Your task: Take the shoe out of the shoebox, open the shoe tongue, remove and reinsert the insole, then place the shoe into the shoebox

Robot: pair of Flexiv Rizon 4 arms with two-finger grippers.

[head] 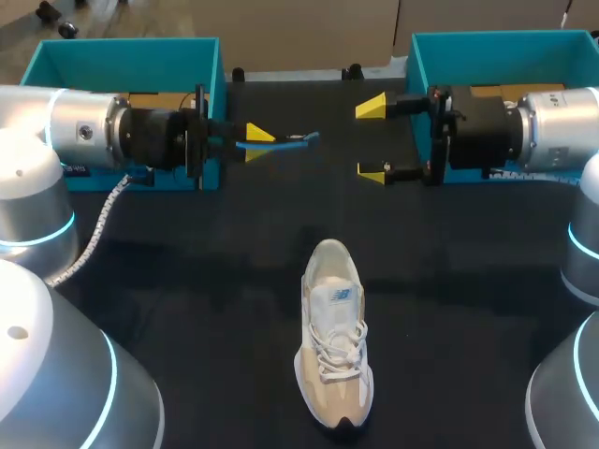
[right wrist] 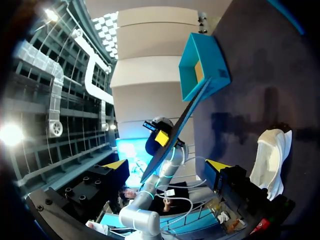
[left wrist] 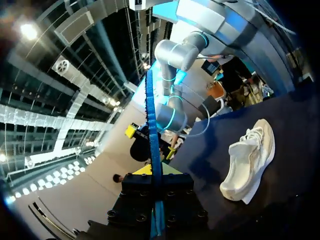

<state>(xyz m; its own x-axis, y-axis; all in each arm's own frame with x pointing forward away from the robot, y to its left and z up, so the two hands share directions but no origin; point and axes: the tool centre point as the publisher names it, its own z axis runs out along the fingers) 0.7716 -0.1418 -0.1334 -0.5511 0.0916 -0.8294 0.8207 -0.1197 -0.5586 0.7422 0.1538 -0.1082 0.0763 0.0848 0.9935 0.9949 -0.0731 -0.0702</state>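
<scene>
**Insole in the left hand, shoe out on the counter**

A black counter (head: 187, 281) fills the head view, with one teal shoebox at each upper corner. The left shoebox (head: 131, 51) sits at the upper left and the right shoebox (head: 487, 47) at the upper right. The white and beige shoe (head: 334, 341) stands upright on its sole in the lower middle of the frame, outside both boxes. Its toe points toward the bottom edge and its laces face up. The left hand (head: 257, 143) comes in level from the left, its yellow tips close together and pinching a thin blue insole (head: 290, 141) by the middle of its long side. The rest of the insole sticks out toward the centre. The right hand (head: 372, 140) faces it from the right with its tips spread wide and nothing between them, a gap apart from the insole's free edge.

In the left wrist view the insole (left wrist: 151, 125) shows edge-on as a narrow blue strip, clamped in the left hand (left wrist: 154, 172) and running straight out ahead of it. The shoe (left wrist: 250, 160) rests on the counter off to one side, well apart from the hand.

In the right wrist view the right hand (right wrist: 167, 165) stands wide apart and empty. The insole (right wrist: 185, 120) crosses ahead of it as a dark slanted strip. The left shoebox (right wrist: 192, 75) lies beyond the insole, and the shoe (right wrist: 270, 155) lies beside the hand on the counter.
</scene>
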